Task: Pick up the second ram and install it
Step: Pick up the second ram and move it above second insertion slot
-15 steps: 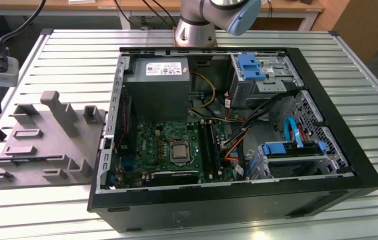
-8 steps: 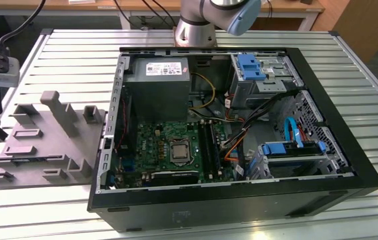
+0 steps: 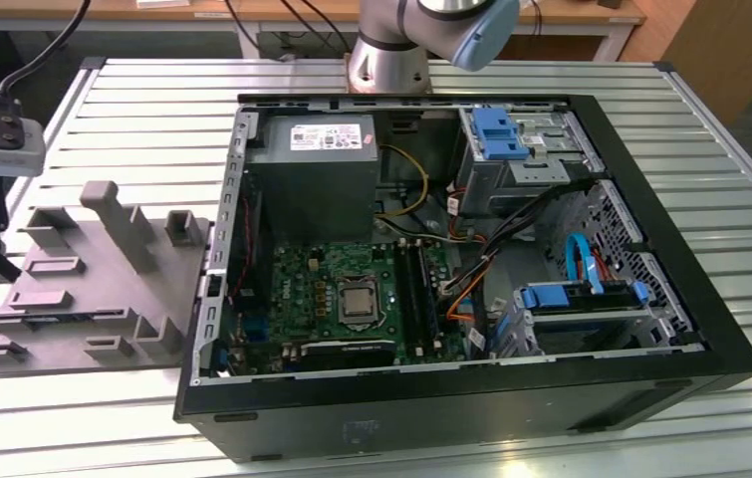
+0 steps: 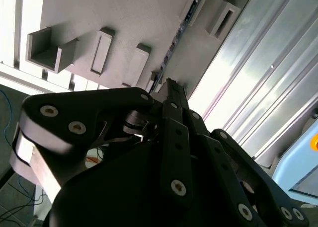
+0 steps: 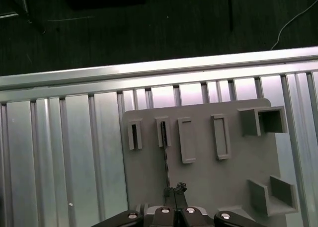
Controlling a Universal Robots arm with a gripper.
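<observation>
Your second ram [image 5: 165, 157] stands on edge in a slot of the grey fixture [image 5: 208, 187] on the worktop [image 5: 74, 162], which leaves its thin upper edge free to pinch. Your hand [image 5: 175, 189] sits directly over it, drawn narrow and clear of the stick.

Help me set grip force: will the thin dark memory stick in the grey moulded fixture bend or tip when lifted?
The thin dark memory stick runs straight, so probably stiff and light. On edge in the grey moulded fixture, it would likely topple unsupported. Being so thin, possibly fragile.
</observation>
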